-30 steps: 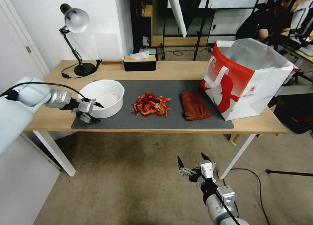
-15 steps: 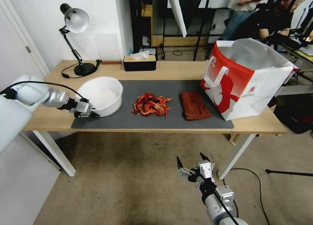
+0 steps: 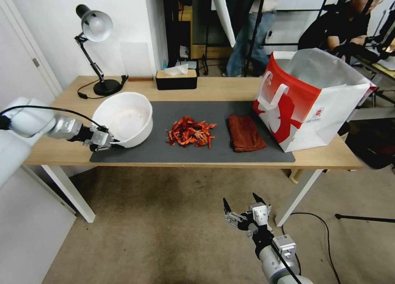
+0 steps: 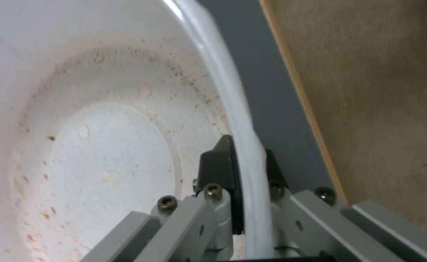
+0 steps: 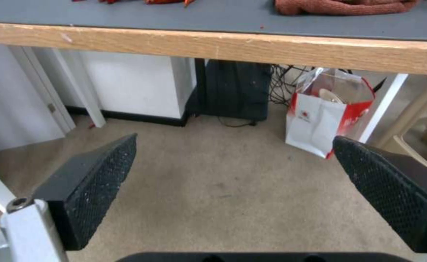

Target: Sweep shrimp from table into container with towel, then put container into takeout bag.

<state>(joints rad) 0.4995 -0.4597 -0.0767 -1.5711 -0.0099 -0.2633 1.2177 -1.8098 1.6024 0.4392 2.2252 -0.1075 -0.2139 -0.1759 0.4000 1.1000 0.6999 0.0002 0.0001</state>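
Bright red-orange shrimp (image 3: 190, 132) lie unswept on the desk (image 3: 214, 88); left hand (image 3: 108, 143) pinches the tilted round white plastic container's (image 3: 123, 117) rim, right hand (image 3: 245, 210) gapes idle.

White container (image 3: 123, 117), speckled inside; red-orange shrimp (image 3: 190, 132); rust-brown towel (image 3: 245, 133); red-and-white takeout bag (image 3: 306, 101); dark grey mat (image 3: 214, 150); light-wood table (image 3: 222, 88)

A white wall (image 3: 53, 41) rises at far left, with a silver desk lamp (image 3: 95, 26) on a black base before it. A black tissue box (image 3: 176, 79) sits mid-far. Beige carpet (image 3: 164, 230) covers the near floor, a black cable (image 3: 321, 230) trailing at right. Dark shelving (image 3: 181, 24) stands beyond.
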